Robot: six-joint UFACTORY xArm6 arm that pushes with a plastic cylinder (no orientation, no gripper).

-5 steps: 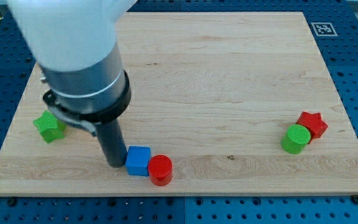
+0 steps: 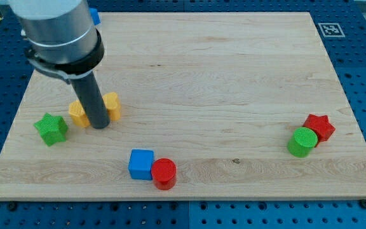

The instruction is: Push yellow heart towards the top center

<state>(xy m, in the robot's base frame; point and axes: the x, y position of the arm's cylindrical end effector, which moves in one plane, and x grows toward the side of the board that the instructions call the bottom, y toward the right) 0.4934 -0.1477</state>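
Two yellow pieces show on either side of my rod, one on its left (image 2: pixel 77 113) and one on its right (image 2: pixel 112 105). The rod hides what lies between them, so I cannot tell which is the yellow heart or whether they are one block. My tip (image 2: pixel 99 126) rests on the board between them, touching or nearly touching both. They lie in the left part of the wooden board (image 2: pixel 234 76), below its middle height.
A green star (image 2: pixel 51 128) lies left of the yellow pieces. A blue cube (image 2: pixel 141 164) and a red cylinder (image 2: pixel 164 173) touch near the bottom edge. A green cylinder (image 2: pixel 302 141) and a red star (image 2: pixel 319 126) sit at the right. A blue block (image 2: pixel 94 16) peeks out behind the arm at the top left.
My arm has moved up and to the left, away from the blue cube. The tip now stands between the yellow pieces, which the arm hid before. The other blocks have not moved.
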